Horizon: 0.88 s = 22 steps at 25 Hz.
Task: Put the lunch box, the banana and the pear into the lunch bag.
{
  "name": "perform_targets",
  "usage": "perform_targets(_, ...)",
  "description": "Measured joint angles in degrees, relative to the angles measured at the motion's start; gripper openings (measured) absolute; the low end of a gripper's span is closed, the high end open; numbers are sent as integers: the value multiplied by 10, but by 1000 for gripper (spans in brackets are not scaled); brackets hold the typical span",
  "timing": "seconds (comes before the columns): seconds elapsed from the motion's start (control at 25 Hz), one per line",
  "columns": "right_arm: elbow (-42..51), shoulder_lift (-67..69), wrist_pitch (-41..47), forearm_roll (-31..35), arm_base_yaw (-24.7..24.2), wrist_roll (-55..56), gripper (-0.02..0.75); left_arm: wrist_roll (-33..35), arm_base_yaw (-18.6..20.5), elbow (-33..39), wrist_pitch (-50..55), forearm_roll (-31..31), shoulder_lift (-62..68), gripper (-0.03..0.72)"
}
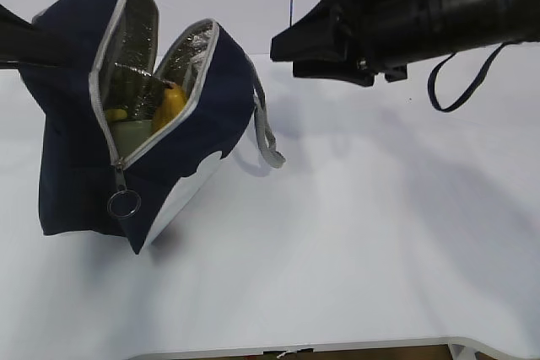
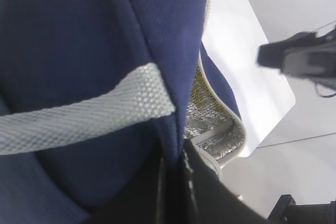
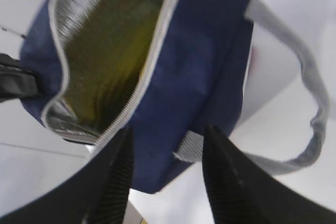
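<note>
L gripper (image 2: pixel 173 182) is clamped on the bag (image 1: pixel 76 174) edge. R gripper (image 3: pixel 168 182) hangs apart w/ jaws spread, empty. Banana (image 1: pixel 169 105) and box (image 1: pixel 133 132) lie inside.

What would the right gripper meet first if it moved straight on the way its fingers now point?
Most likely the lunch bag: the open right gripper points at its navy side panel below the zipper edge. Depth is unclear, but nothing shows in between.

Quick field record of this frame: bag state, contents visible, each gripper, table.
bag: lunch bag, unzipped, mouth open, tilted
contents: pear and pale green lunch box lid visible inside; a further yellow patch, unclear what
left gripper: shut on the bag's fabric edge
right gripper: open, empty, apart from the bag
table: white, bag's handle hanging to it
</note>
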Motion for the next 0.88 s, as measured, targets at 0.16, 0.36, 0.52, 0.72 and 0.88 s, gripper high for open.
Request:
perform_targets(0.16, -9, 49, 14, 1, 0, 8, 368, 0, 0, 0, 0, 0, 0, -15)
perform_targets(0.36, -32, 82, 20, 16, -1, 8, 368, 1, 0, 0, 0, 0, 0, -15)
perform_targets(0.52, -62, 98, 20, 48, -1, -19, 368, 2, 0, 0, 0, 0, 0, -15)
perform_targets(0.72, -96, 129, 20, 67, -1, -37, 368, 3, 0, 0, 0, 0, 0, -15)
perform_targets(0.88, -117, 151, 23, 69, -1, -48, 368, 3, 0, 0, 0, 0, 0, -15)
